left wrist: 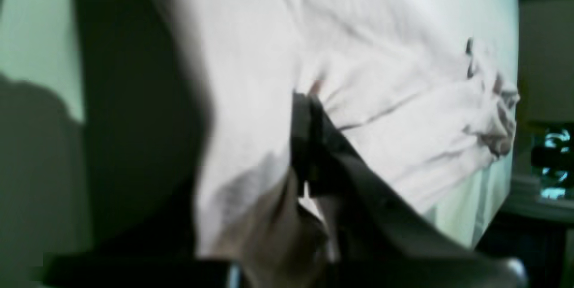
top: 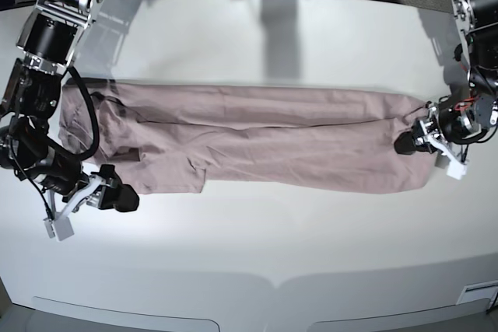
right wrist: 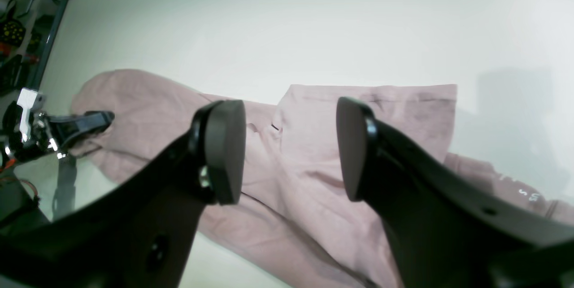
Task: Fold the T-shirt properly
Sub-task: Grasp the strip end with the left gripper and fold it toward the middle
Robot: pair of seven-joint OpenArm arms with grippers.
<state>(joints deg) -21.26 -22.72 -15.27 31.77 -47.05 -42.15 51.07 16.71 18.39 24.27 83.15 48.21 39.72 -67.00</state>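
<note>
I see the T-shirt (top: 249,145) lying flat on the white table (top: 257,246), folded into a long band whose axis runs straight across from one arm to the other. My left gripper (top: 406,145) is pinched tight on the hem end. My right gripper (top: 124,198) stands with its jaws wide and empty, just off the near edge of the collar end, so I judge it must reach inward.

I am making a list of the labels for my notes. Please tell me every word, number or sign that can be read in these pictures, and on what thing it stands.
Small white marks on the T-shirt, right wrist view: too blurred to read.
Dark tag at its collar: too small to read.
Nothing else written shows in any view.
</note>
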